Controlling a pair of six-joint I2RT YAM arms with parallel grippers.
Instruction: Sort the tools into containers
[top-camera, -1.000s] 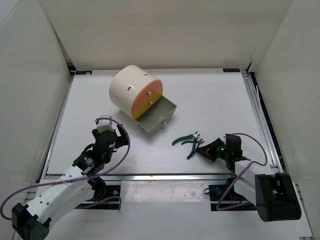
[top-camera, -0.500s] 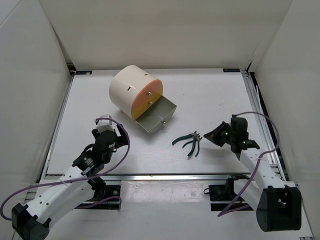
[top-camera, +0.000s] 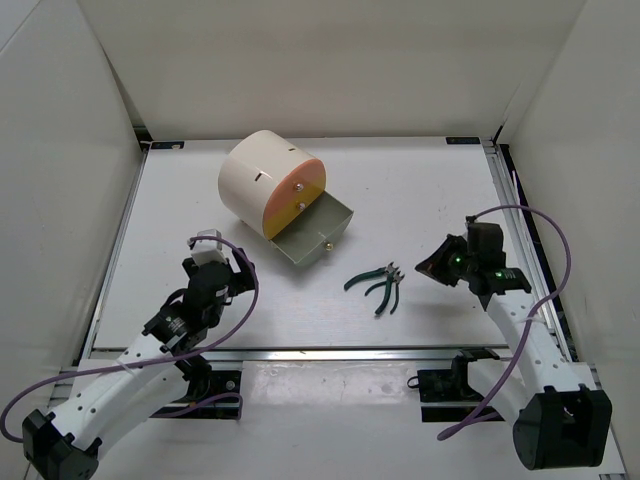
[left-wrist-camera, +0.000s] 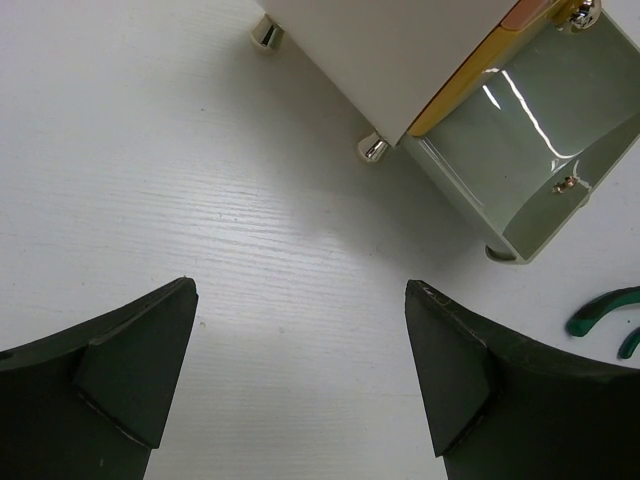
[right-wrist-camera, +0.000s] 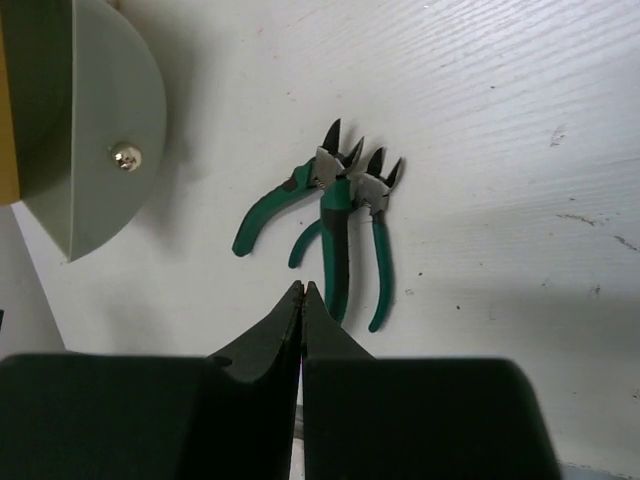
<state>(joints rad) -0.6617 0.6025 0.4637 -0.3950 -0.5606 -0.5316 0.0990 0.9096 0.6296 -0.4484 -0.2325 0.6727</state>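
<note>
I'm working over a white table (top-camera: 420, 190) boxed in by white walls on three sides, with a metal rail along its left and right edges. The right arm sits close to the right rail.

The cream drum cabinet (top-camera: 262, 180) stands toward the far left, its peach face turned to the near right. In the left wrist view it rests on small shiny feet (left-wrist-camera: 372, 150). Its lowest grey-green drawer (top-camera: 310, 232) is pulled out, and the inside I can see is bare. The rounded drawer front carries a brass knob (right-wrist-camera: 125, 155).

The left gripper (left-wrist-camera: 300, 290) hangs near the left of the drawer with its fingers spread wide and nothing between them. A broad strip of bare tabletop lies between it and the drum's edge.

The right gripper (right-wrist-camera: 302, 292) has its fingers pressed together on nothing. In the overhead view it is just right of the tools, pointing toward them and apart from them.

The green-handled pliers (right-wrist-camera: 336, 215), two pairs overlapping, lie on the table near the drawer's front corner, not touching it, with bare table between. Their noses point toward the far right.
</note>
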